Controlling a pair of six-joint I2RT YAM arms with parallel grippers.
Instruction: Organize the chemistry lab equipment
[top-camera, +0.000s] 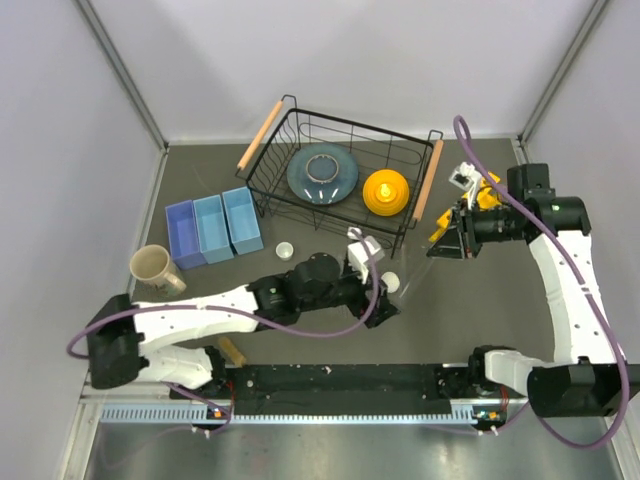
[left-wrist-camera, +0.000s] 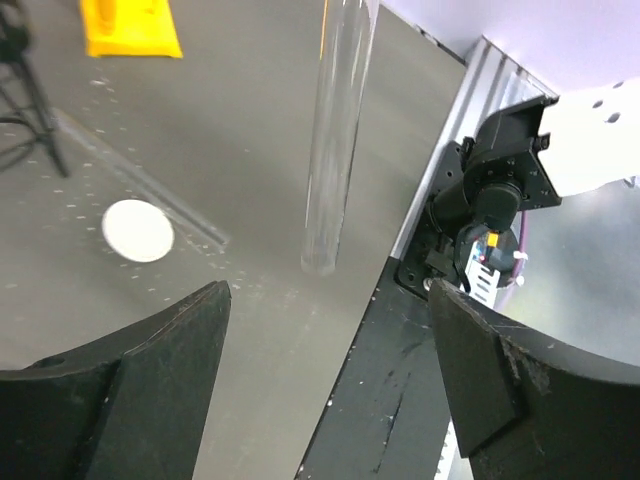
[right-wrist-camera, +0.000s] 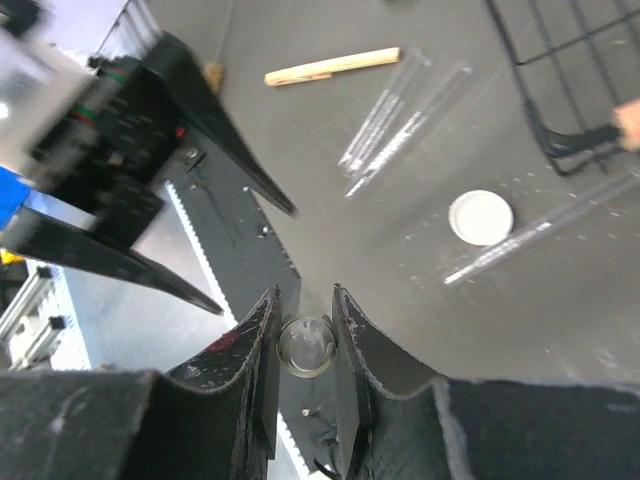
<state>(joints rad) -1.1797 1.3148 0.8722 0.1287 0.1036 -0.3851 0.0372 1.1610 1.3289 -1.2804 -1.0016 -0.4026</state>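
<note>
You have a black wire basket (top-camera: 345, 215) with wooden handles at the back of the desk (top-camera: 480, 310). It holds a grey-blue plate (top-camera: 322, 174) and an orange bowl (top-camera: 385, 191) (side by side, plate on the left). Left of the basket, three light-blue bins (top-camera: 213, 229) stand in a row, with a beige mug (top-camera: 152, 267) near their front-left corner.

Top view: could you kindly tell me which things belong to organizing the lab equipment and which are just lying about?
Job in hand:
yellow plastic block rack
thin clear tubes, one in the right claw
small white round pieces
short wooden stick

Lying about:
black wire basket
grey-blue plate
orange bowl
three blue plastic bins
beige mug
</note>
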